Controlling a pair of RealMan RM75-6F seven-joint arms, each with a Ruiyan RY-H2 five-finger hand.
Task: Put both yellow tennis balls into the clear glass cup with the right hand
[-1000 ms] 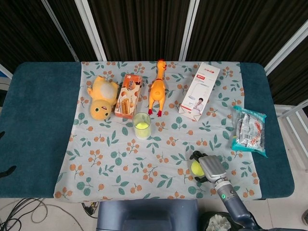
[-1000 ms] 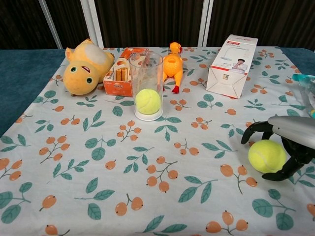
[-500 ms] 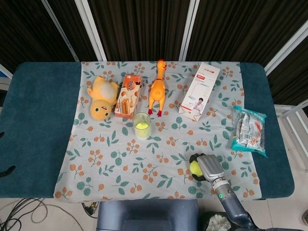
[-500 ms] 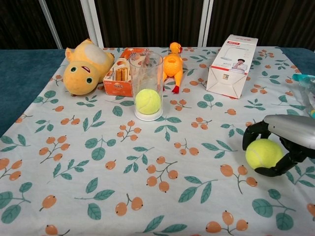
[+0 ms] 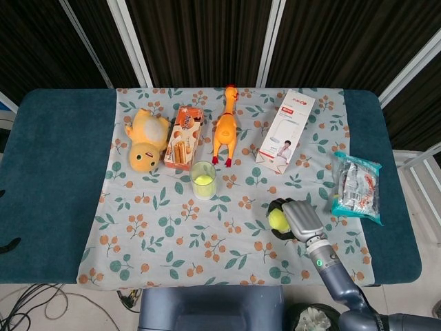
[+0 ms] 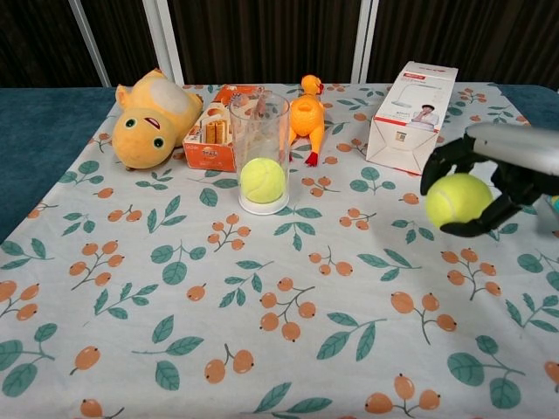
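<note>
My right hand [image 6: 489,179] [image 5: 293,219] holds a yellow tennis ball [image 6: 458,200] [image 5: 278,220] lifted above the cloth at the right. Its dark fingers [image 6: 437,164] wrap around the ball from both sides. The clear glass cup [image 6: 259,153] [image 5: 203,180] stands upright near the middle of the table, left of the hand. A second yellow tennis ball [image 6: 263,180] [image 5: 202,182] lies at the cup's bottom. My left hand's fingertips show at the left edge of the head view.
Behind the cup lie a yellow plush toy [image 6: 150,118], a snack box [image 6: 218,131] and an orange rubber chicken [image 6: 307,116]. A white carton [image 6: 412,116] stands at the back right. A teal snack bag [image 5: 357,187] lies at the table's right edge.
My right hand closed around the ball on the cloth, then lifted it up and slightly toward the cup. The cup and its ball have not moved.
</note>
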